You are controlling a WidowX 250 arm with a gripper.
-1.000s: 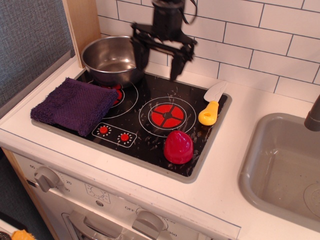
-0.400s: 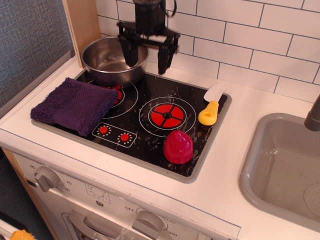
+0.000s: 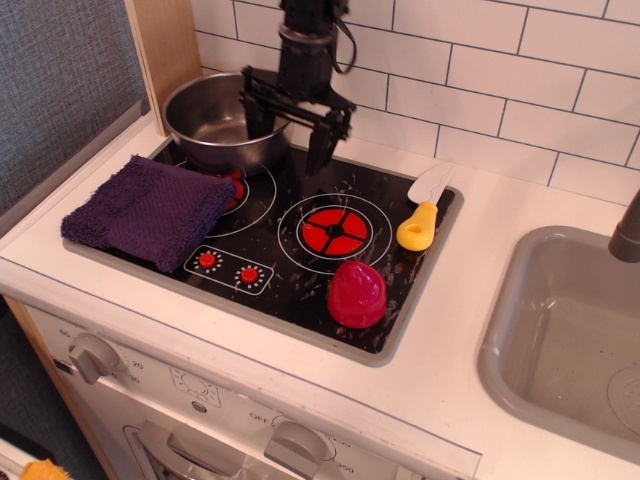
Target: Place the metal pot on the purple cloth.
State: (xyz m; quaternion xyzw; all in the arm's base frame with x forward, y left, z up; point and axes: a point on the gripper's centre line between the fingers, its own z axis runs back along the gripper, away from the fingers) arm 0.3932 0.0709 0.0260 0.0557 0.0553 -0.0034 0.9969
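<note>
The shiny metal pot (image 3: 218, 122) stands on the back left burner of the black stove, against the tiled wall. The dark purple cloth (image 3: 148, 210) lies folded over the stove's front left corner, in front of the pot. My black gripper (image 3: 288, 140) hangs open over the pot's right rim, with one finger inside the bowl and the other finger (image 3: 320, 148) outside it to the right. It holds nothing.
A red rounded object (image 3: 356, 294) sits at the stove's front right. A yellow-handled toy knife (image 3: 424, 212) lies on its right edge. A grey sink basin (image 3: 560, 340) is at the right. A wooden post (image 3: 165, 50) stands behind the pot.
My gripper has moved left from beside the pot and come down, so its open fingers now straddle the pot's right rim. The pot and cloth have not moved.
</note>
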